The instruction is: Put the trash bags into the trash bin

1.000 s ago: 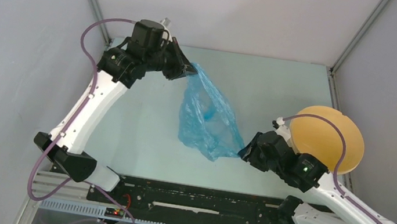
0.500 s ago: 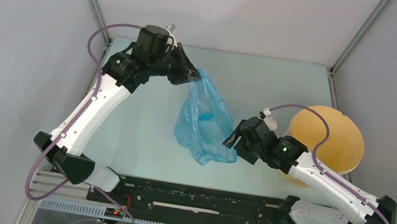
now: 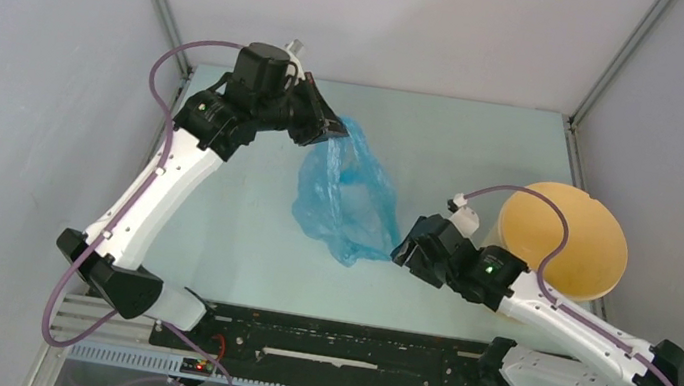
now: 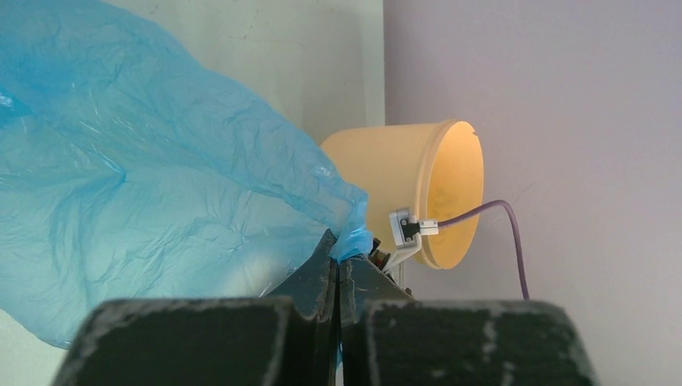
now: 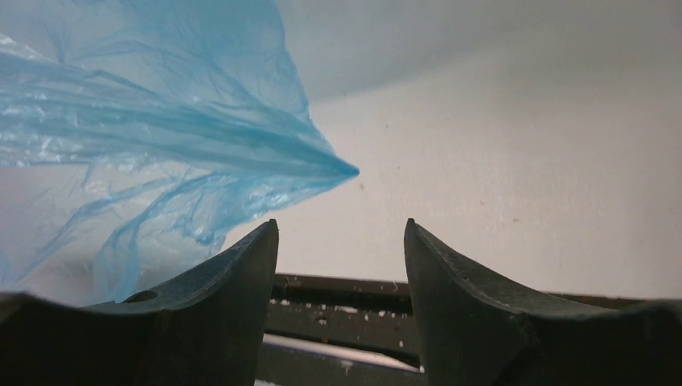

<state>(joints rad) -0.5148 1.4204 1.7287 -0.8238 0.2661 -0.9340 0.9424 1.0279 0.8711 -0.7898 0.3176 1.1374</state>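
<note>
1. One crinkly, translucent light-blue plastic film bag (image 3: 344, 204) is at the middle of the pale table (image 3: 242, 229), with one corner pinched in the closed fingers of the left gripper (image 4: 338, 261).
2. The right gripper (image 5: 341, 241) has its fingers spread and grips nothing; the bag's tip is just ahead of it.
3. One tan round plastic bin (image 3: 564, 239) stands at the right, apart from the bag.

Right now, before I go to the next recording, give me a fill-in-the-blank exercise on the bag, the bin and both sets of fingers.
1. The fingers of the left gripper are ___ on a corner of the trash bag.
2. The fingers of the right gripper stand ___, with the bag's tip ahead of them, not between them.
3. The trash bin stands beside the ___ arm, and the bag is not in it.

Missing words: shut; open; right
</note>
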